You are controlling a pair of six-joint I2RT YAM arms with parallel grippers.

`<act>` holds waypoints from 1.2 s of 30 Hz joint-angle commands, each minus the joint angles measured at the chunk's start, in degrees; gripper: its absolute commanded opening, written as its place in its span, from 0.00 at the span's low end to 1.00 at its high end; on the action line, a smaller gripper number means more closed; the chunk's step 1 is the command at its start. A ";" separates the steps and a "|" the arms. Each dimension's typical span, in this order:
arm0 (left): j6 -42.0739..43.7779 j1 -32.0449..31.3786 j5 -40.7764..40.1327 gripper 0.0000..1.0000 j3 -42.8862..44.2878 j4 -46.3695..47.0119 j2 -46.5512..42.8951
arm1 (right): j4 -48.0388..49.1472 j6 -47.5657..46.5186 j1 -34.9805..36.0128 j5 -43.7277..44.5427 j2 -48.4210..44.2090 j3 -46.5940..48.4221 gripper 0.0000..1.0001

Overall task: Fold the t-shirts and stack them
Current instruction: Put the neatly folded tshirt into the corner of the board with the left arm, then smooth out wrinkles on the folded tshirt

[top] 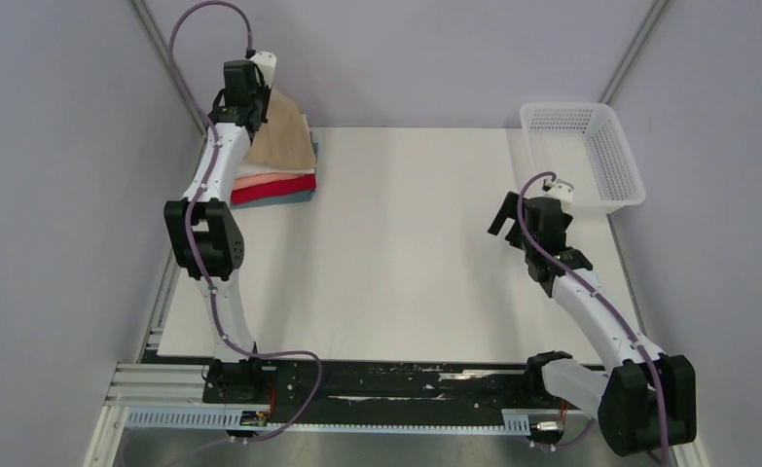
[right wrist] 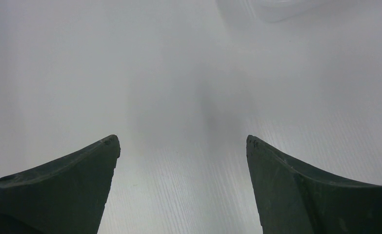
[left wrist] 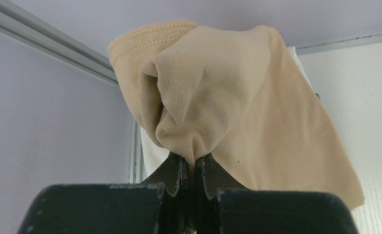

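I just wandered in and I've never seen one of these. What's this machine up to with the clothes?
The left gripper is shut on a tan t-shirt, pinching a bunch of its cloth above a pile of folded shirts at the far left corner of the table. The cloth drapes down onto the pile. The right gripper hangs open over the table near a white basket, holding nothing.

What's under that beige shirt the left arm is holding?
A folded stack: a white shirt, a pink shirt, a red shirt and a blue-grey shirt lowest. The tan t-shirt, pinched by the left gripper, hides the stack's top.
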 commanded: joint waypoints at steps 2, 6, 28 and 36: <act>1.12 1.46 1.38 0.00 6.73 -1.58 3.43 | 0.45 0.84 -0.25 1.84 -1.73 1.00 1.00; 1.20 4.36 1.86 0.00 6.45 -1.91 4.60 | 0.31 0.73 -0.28 2.60 -2.11 0.81 1.00; -13.54 10.27 -12.44 1.00 17.28 -6.84 9.36 | -1.48 0.26 -0.32 4.13 -3.36 1.93 1.00; -20.00 10.27 6.51 1.00 10.30 -2.19 4.84 | -3.12 0.92 -0.28 4.23 -7.53 0.00 1.00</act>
